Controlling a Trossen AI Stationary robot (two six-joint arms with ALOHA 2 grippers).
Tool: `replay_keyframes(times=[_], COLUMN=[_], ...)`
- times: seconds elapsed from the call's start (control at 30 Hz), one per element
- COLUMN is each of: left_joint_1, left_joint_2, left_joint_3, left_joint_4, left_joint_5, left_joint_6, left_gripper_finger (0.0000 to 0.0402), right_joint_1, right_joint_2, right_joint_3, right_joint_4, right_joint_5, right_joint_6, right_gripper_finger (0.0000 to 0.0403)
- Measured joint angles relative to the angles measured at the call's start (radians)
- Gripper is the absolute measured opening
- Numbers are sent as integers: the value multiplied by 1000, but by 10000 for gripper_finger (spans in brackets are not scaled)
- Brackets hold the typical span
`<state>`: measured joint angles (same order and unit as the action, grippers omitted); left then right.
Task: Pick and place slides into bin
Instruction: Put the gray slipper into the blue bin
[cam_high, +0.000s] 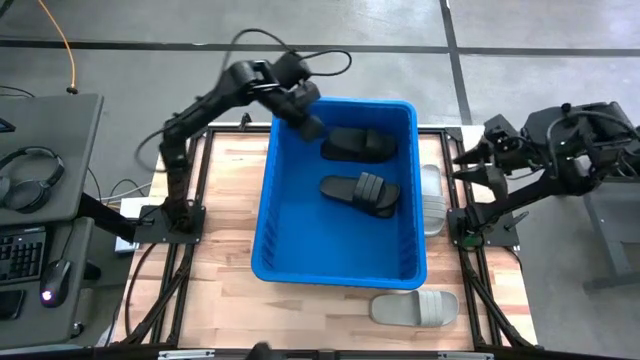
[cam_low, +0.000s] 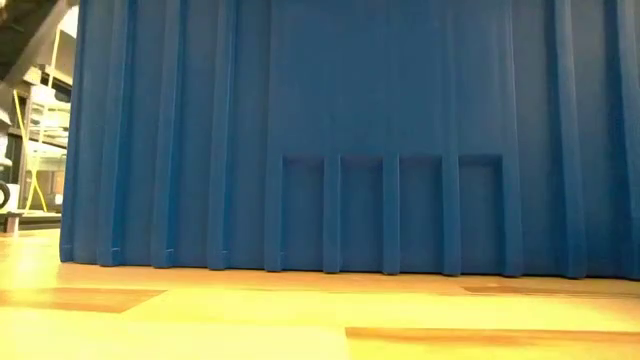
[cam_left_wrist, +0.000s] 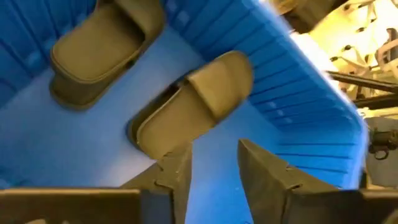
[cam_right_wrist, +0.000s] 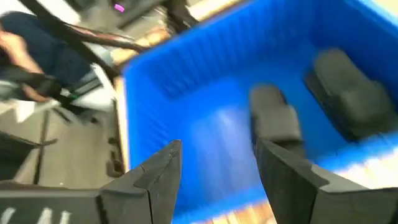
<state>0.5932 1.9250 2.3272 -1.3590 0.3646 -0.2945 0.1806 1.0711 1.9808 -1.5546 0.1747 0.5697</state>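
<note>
The blue bin stands in the middle of the wooden table; the low view shows only its ribbed wall. Two black slides lie flat on its floor, one near the far wall and one at the middle. A light grey slide lies along the bin's right wall, and another lies by the table's near edge. My left gripper hangs open over the bin's far left corner, holding nothing. My right gripper is open, raised beyond the bin's right side.
A desk at the left carries headphones, a keyboard and a mouse. Bare wood lies left of the bin, and a strip in front of it. A person shows beyond the table in the right wrist view.
</note>
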Motion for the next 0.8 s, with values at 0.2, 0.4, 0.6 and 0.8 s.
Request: replay_keyframes(times=[0.2, 0.4, 0.6, 0.8], left_joint_1=[-135, -297, -423, -449], left_joint_2=[-168, -274, -316, -321], left_joint_3=[1, 1, 0, 0], left_joint_4=[7, 19, 23, 24], left_joint_5=[-148, -264, -386, -430], left_joint_6=[-27, -111, -154, -188], left_gripper_finger=[93, 88, 89, 88], right_joint_1=[0, -1, -19, -72], right_joint_2=[-68, -184, -306, -361], right_joint_3=[-62, -289, -529, -560], right_joint_4=[-16, -15, -3, 132], right_joint_5=[8, -91, -207, -139], right_joint_6=[46, 151, 193, 135], right_gripper_finger=[194, 194, 194, 193])
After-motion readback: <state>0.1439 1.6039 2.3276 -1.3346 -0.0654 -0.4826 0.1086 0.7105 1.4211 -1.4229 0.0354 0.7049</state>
